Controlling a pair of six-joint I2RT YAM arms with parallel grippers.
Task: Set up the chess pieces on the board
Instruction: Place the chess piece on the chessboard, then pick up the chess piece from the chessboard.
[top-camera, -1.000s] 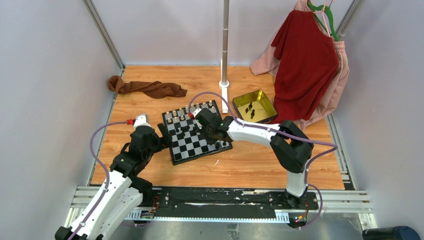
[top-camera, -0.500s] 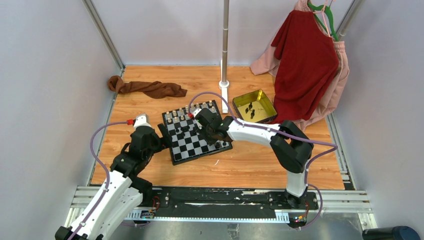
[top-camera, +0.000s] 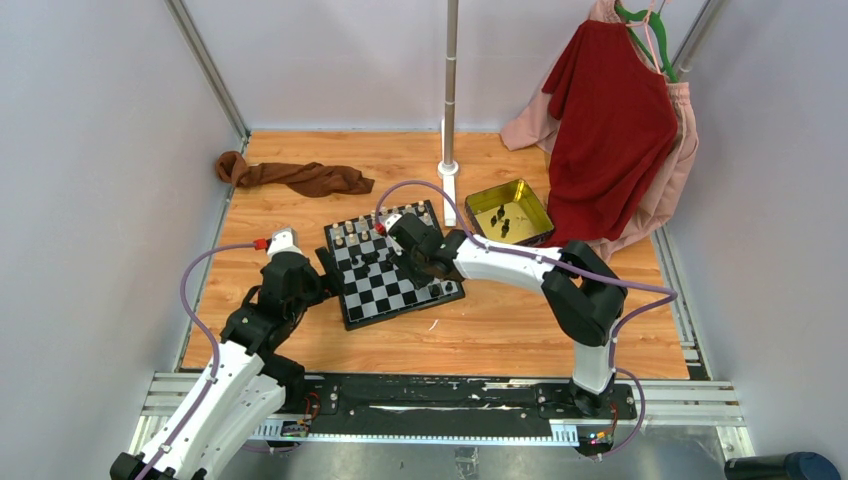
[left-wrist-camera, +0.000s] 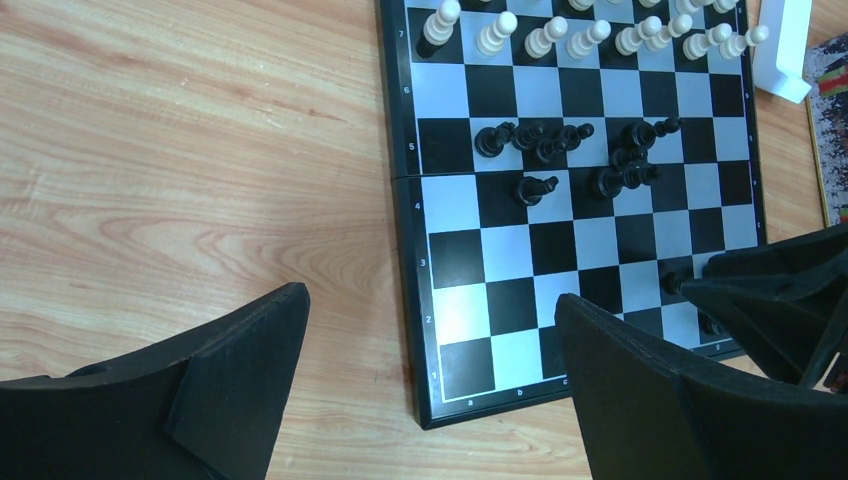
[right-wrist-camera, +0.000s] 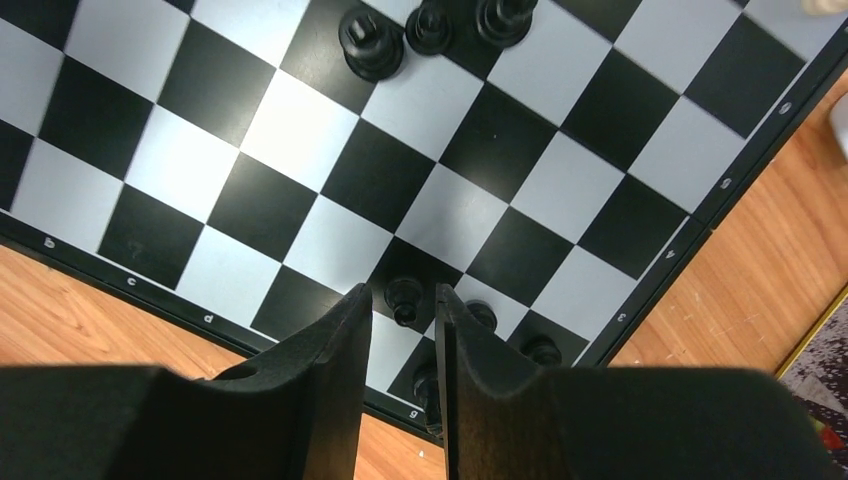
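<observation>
Near the edge of the board, your right hand sat slightly spread around a standing black piece; placement looked done, next move needed a straight lift.

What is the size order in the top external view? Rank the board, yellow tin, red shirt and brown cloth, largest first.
1. red shirt
2. board
3. brown cloth and yellow tin: about alike, the cloth longer and the tin deeper, so they are not ranked.
</observation>
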